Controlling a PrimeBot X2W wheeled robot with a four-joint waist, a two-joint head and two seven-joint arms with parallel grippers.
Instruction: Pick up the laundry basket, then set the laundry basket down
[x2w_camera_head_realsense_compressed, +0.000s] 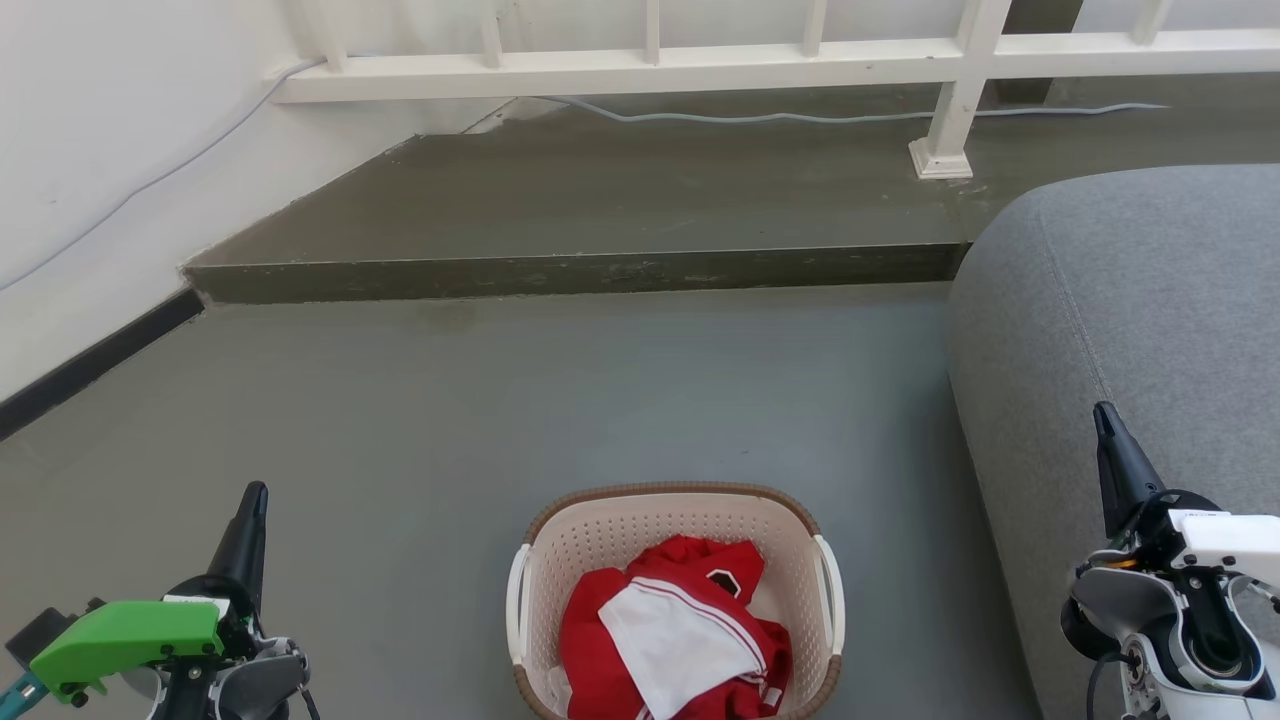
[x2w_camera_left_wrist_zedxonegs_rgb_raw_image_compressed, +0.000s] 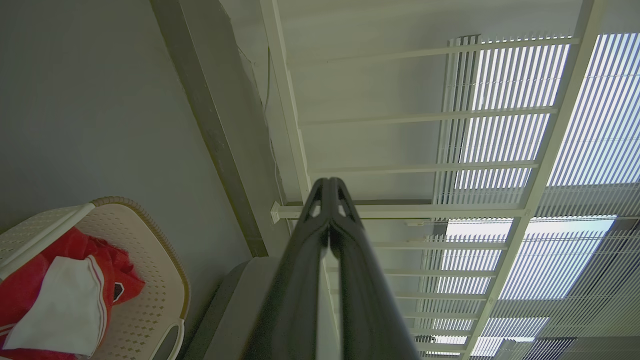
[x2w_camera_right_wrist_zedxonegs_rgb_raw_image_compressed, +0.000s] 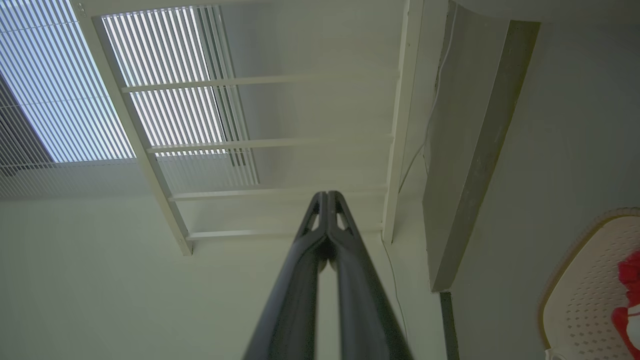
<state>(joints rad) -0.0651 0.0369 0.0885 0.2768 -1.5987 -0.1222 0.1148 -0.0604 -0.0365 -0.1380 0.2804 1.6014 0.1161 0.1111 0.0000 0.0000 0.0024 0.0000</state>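
I look down on a smooth grey floor (x2w_camera_head_realsense_compressed: 560, 400) in the middle of the head view. Across the upper part runs a low raised step (x2w_camera_head_realsense_compressed: 600, 200) of darker concrete, its front edge scuffed. A white railing (x2w_camera_head_realsense_compressed: 650, 65) lines the top edge, one post (x2w_camera_head_realsense_compressed: 945, 120) footed on the step, a pale cable (x2w_camera_head_realsense_compressed: 750, 118) trailing beneath. A white wall (x2w_camera_head_realsense_compressed: 90, 150) with black skirting (x2w_camera_head_realsense_compressed: 90, 365) closes the left; a grey fabric sofa (x2w_camera_head_realsense_compressed: 1150, 320) bulks at right. In my left wrist view, daylight comes through slatted blinds (x2w_camera_left_wrist_zedxonegs_rgb_raw_image_compressed: 590, 125) at right.
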